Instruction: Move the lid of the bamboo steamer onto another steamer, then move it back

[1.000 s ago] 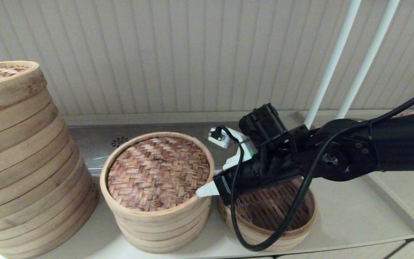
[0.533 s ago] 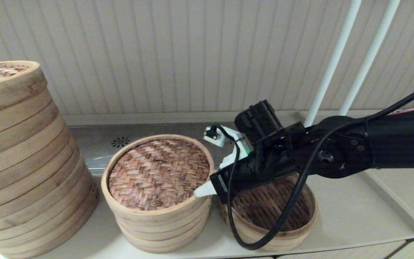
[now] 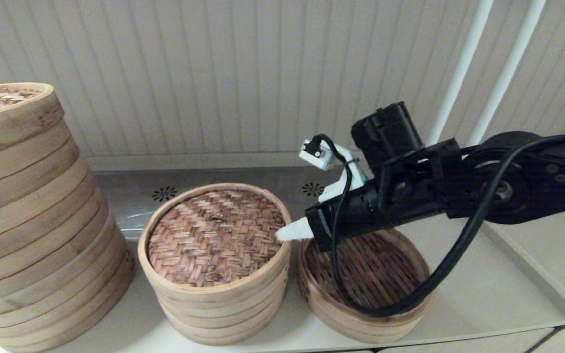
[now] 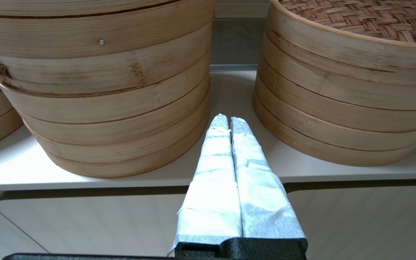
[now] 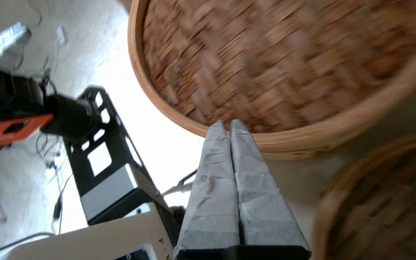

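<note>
Bamboo steamer lid point(image 3: 216, 237) flat (weave up); no long axis

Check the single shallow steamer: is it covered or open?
Open: the shallow steamer shows its dark slatted floor; the lid sits on the neighbouring stack.

The head view is evenly and softly lit, with a warm cast over the ribbed wall point(image 3: 243, 73) and only faint shadows under the steamers on the worktop point(image 3: 483, 289). The steel strip point(image 3: 130, 196) behind them carries a dull sheen. The left wrist view is sharp and bright. The right wrist view is smeared with motion blur across the woven lid point(image 5: 276, 61), and the floor point(image 5: 85, 47) glares nearly white.
</note>
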Motion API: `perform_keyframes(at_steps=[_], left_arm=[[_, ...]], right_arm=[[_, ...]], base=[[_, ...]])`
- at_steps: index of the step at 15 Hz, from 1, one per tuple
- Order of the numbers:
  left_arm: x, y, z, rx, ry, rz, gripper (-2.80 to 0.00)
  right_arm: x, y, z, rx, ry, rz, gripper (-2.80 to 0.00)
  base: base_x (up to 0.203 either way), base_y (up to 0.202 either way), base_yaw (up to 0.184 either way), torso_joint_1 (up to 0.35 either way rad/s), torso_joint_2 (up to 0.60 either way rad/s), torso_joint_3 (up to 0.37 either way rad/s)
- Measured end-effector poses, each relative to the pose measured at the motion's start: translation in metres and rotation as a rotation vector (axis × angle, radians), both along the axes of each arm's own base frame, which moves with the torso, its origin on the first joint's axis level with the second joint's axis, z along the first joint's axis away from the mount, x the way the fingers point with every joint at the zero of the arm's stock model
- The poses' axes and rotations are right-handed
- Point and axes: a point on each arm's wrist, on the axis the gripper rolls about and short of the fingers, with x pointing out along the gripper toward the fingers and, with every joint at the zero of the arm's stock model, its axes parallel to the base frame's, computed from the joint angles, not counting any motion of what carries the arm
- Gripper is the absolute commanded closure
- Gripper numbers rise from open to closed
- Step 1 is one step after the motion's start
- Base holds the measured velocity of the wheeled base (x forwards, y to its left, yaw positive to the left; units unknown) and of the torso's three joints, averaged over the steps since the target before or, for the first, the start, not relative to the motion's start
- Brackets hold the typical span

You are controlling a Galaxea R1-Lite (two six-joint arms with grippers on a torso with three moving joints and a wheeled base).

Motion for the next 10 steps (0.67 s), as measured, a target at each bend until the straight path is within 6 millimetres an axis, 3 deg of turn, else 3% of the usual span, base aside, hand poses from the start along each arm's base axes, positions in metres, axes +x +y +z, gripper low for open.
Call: perform_keyframes(at_steps=[3, 6, 10], left_arm=[[0.000, 0.000, 0.000, 0.000, 0.000, 0.000, 0.00], [0.000, 0.000, 0.000, 0.000, 0.000, 0.000, 0.00], [0.000, 0.000, 0.000, 0.000, 0.000, 0.000, 0.00]], right_arm=[[0.007, -0.036, 0.021, 0.032, -0.054, -0.104, 0.00], [0.010, -0.091, 0.043, 0.041, -0.134, -0.293, 0.00], [-0.021, -0.158, 0.056, 0.028, -0.204, -0.504, 0.00]], base=[[0.000, 0.000, 0.000, 0.000, 0.00, 0.000], [0.000, 0.000, 0.000, 0.000, 0.00, 0.000], [0.000, 0.000, 0.000, 0.000, 0.00, 0.000]])
